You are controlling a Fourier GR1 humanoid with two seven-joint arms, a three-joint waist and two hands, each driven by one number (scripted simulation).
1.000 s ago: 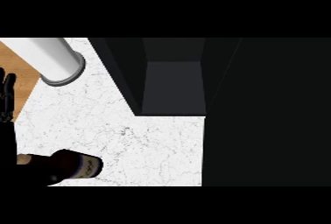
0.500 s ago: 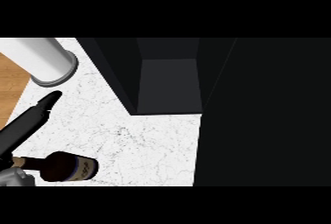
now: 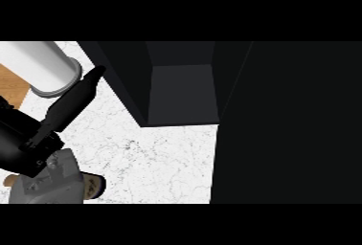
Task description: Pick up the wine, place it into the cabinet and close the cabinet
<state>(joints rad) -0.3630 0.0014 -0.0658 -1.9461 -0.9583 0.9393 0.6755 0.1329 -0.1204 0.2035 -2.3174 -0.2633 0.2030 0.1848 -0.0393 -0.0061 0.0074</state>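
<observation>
The left hand shows at the view's left, one straight finger pointing toward the open cabinet; it holds nothing; the wine lies just below it, mostly hidden under the forearm, long axis unclear.

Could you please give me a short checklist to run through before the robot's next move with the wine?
1. Wine bottle located: ok, at the lower left of the white counter, mostly hidden under the forearm.
2. Left hand holding the bottle: not ok; its fingers are straight and point toward the cabinet, away from the bottle.
3. Cabinet open to receive it: ok, the dark interior shows.
4. Path from bottle to cabinet: ok, bare counter lies between.
5. White cylinder near the fingertips: cannot tell whether they touch.
6. Right hand: cannot tell, not in view.
</observation>
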